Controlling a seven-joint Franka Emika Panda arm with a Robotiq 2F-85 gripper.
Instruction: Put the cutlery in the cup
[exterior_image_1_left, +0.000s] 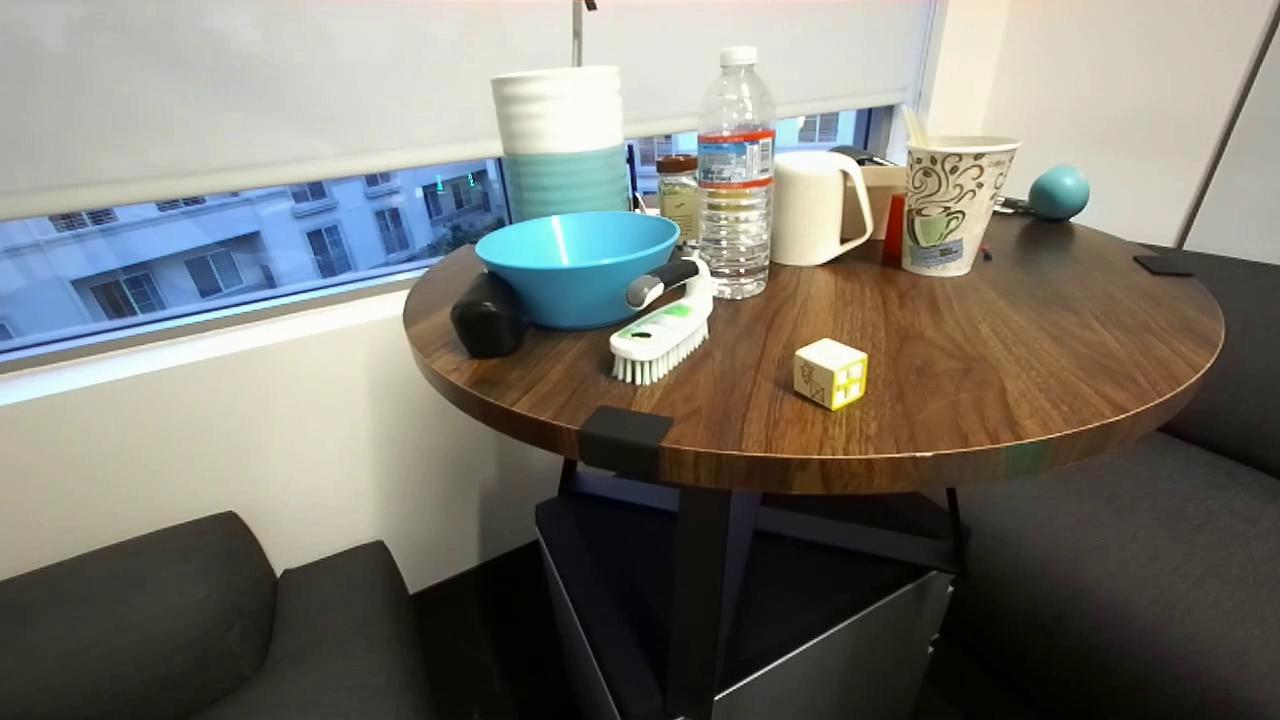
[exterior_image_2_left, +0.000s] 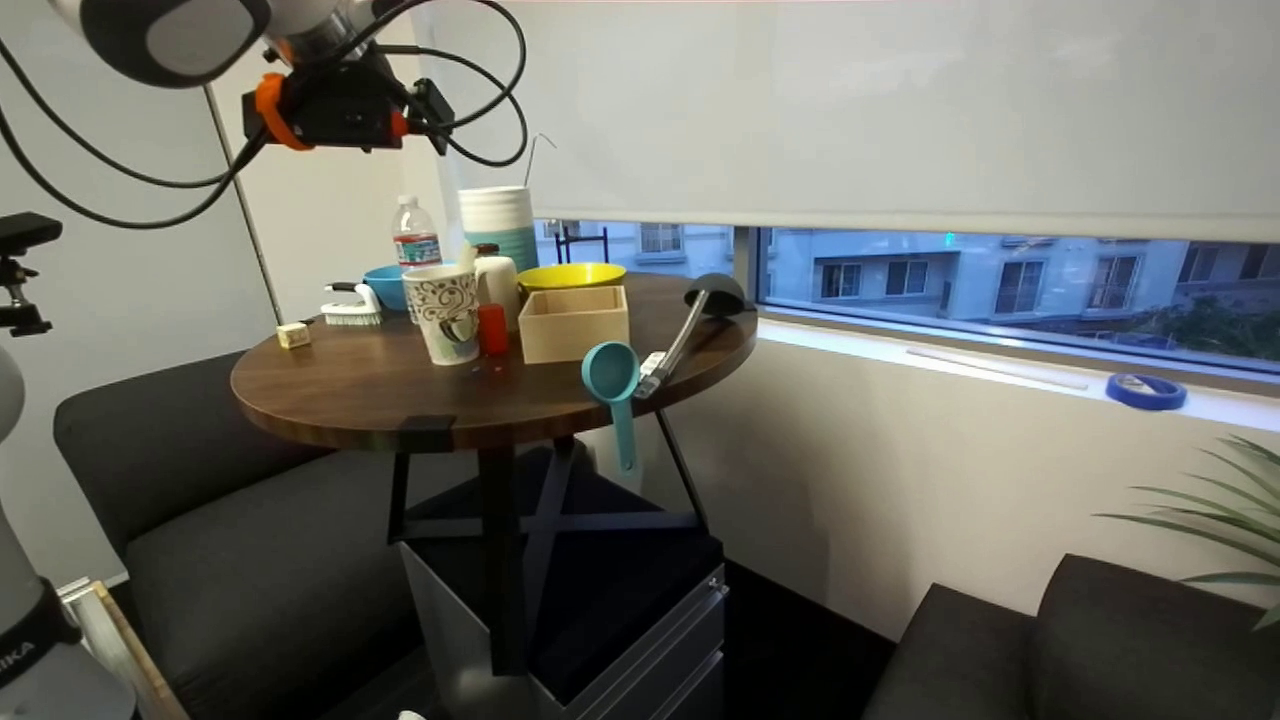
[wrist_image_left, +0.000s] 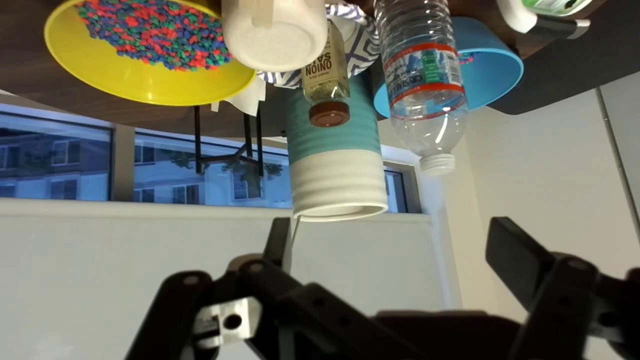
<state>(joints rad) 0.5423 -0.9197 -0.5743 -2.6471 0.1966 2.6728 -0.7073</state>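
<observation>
The whitish cup with the dark swirl print (exterior_image_1_left: 955, 210) stands upright on the round wooden table; it also shows in an exterior view (exterior_image_2_left: 447, 325). The pale cream cutlery (exterior_image_1_left: 914, 127) stands in the cup, leaning, with its upper end above the rim; that end also shows in an exterior view (exterior_image_2_left: 466, 257). Its lower part is hidden by the cup. My gripper (wrist_image_left: 395, 242) is open, with nothing between its fingers. In an exterior view the arm's wrist (exterior_image_2_left: 340, 105) is raised above the table, apart from the cup. The wrist view is upside down and shows neither cup nor cutlery.
Near the cup stand a plain white mug (exterior_image_1_left: 805, 208), a water bottle (exterior_image_1_left: 737, 200), a red object (exterior_image_2_left: 492, 330) and a wooden box (exterior_image_2_left: 575, 325). A blue bowl (exterior_image_1_left: 575, 270), brush (exterior_image_1_left: 665, 335), cube (exterior_image_1_left: 831, 373), white-blue stack (exterior_image_1_left: 560, 140), yellow bowl (wrist_image_left: 145, 85) and ladle (exterior_image_2_left: 685, 335) are also there.
</observation>
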